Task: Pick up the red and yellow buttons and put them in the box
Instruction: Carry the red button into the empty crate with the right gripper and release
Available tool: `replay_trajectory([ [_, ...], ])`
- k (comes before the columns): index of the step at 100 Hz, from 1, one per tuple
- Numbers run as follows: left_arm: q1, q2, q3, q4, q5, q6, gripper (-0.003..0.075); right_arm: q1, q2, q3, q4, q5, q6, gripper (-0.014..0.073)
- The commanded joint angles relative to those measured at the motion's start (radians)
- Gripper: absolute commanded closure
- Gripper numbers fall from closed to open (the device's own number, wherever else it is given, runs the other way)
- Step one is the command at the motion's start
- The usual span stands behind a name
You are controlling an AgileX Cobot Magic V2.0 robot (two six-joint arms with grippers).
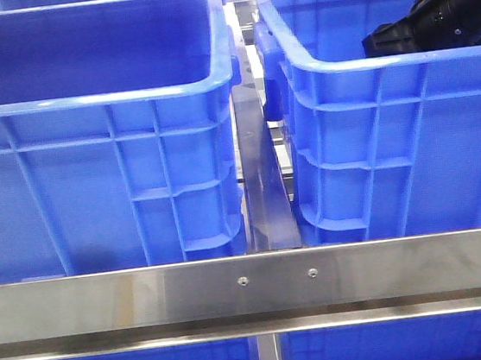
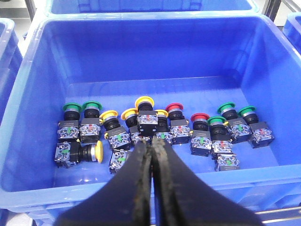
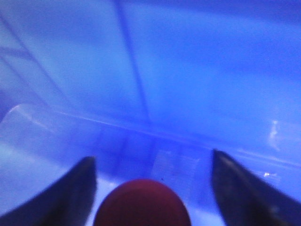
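- Front view: two large blue crates stand side by side behind a steel rail (image 1: 253, 287). The left crate (image 1: 97, 144) shows only its inner walls from this angle; its floor is hidden.
- The right arm (image 1: 438, 10), black, reaches down into the right crate (image 1: 393, 145).
- Right wrist view, blurred: the right end effector (image 3: 150, 188) is released, its two dark fingers spread wide inside blue crate walls. A red button (image 3: 142, 203), round and domed, lies between the fingers; whether they touch it cannot be told.
- Left wrist view: the left end effector (image 2: 151, 155) is clenched, fingers pressed together and holding nothing.
- It hangs above a supply crate (image 2: 33, 117) of push-button switches: green caps, red caps and yellow buttons (image 2: 145, 101), clustered on the crate floor.
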Motion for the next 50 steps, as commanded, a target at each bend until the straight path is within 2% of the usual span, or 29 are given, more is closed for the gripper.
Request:
replay_trajectory([
  [1,0.001,0.003,-0.025,0.003,-0.079,-0.008,0.0739,-0.006,-0.058,-0.027,0.1,0.024,0.002,0.001],
  [27,0.001,0.003,-0.025,0.003,-0.079,-0.008,0.0739,-0.006,-0.123,-0.027,0.1,0.001,0.011,0.001],
  [50,0.001,0.003,-0.025,0.003,-0.079,-0.008,0.0739,-0.006,-0.269,0.04,0.1,-0.019,0.011,0.001],
])
